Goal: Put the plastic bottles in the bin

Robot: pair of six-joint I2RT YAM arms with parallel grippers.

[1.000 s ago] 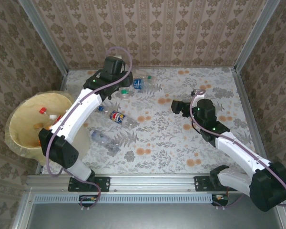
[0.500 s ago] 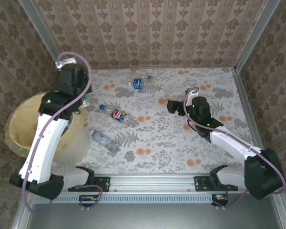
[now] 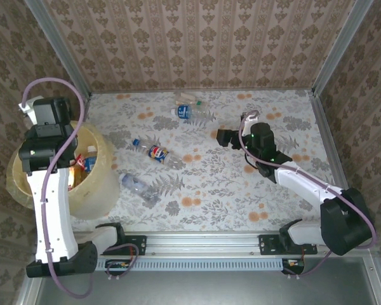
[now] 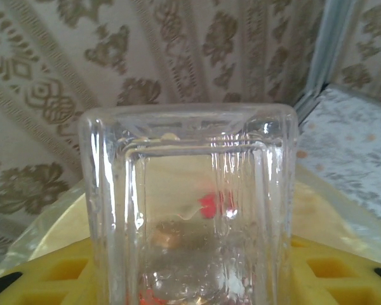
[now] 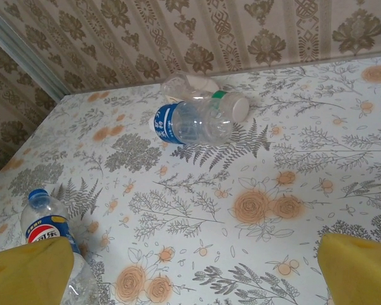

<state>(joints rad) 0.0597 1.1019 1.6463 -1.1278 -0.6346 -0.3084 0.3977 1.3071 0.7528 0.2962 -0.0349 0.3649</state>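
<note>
Swung leftward from the far middle of the tabletop (image 3: 241, 190), the left end effector (image 4: 190, 283) now hangs over the bin (image 3: 92, 190), closed on a clear bottle (image 4: 190, 210) whose base faces the wrist camera. Other bottles (image 3: 82, 162) lie inside the bin. On the tabletop lie a near bottle (image 3: 137, 185), a red-and-blue-labelled bottle (image 3: 156, 154) and a blue-labelled bottle (image 3: 189, 112). The right end effector (image 3: 223, 136), fingers wide apart and empty, has edged left.
</note>
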